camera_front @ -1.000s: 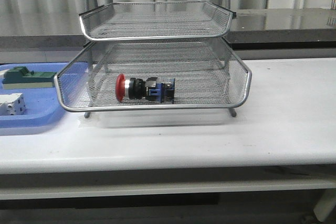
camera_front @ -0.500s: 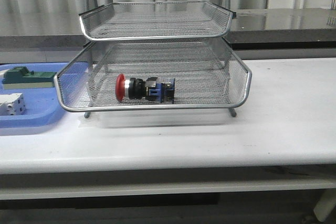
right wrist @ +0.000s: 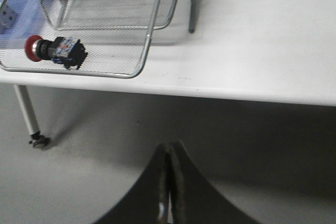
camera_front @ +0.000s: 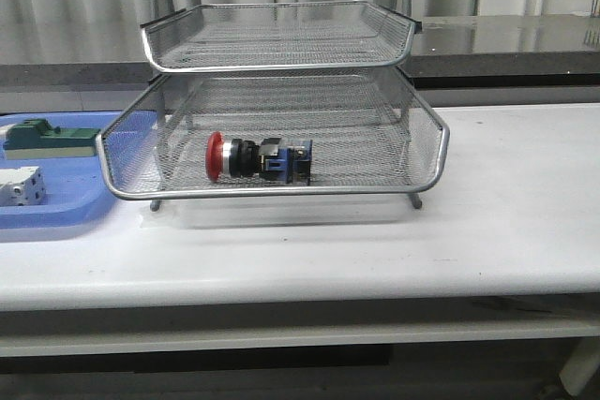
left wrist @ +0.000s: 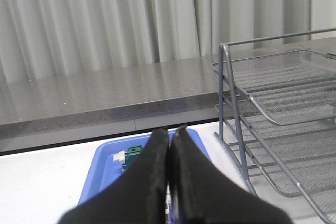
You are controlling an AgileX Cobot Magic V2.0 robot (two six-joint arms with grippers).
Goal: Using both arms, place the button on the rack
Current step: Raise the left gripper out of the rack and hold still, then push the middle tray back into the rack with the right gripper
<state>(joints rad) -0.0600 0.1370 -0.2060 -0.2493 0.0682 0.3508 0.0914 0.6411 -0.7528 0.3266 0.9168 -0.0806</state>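
Observation:
The button [camera_front: 259, 157], with red cap, black middle and blue rear block, lies on its side in the lower tray of the silver wire-mesh rack [camera_front: 281, 39]. The right wrist view shows the button [right wrist: 55, 49] in that tray as well. Neither arm appears in the front view. My left gripper [left wrist: 169, 132] is shut with nothing in it, held up short of the blue tray beside the rack [left wrist: 278, 124]. My right gripper [right wrist: 169, 147] is shut and empty, out past the table's front edge, over the floor.
A flat blue plastic tray [camera_front: 56, 208] sits left of the rack and holds a green block [camera_front: 52, 138] and a white block [camera_front: 21, 185]. A grey counter [camera_front: 525, 39] runs behind the table. A table leg with a caster [right wrist: 31, 121] stands below the table edge.

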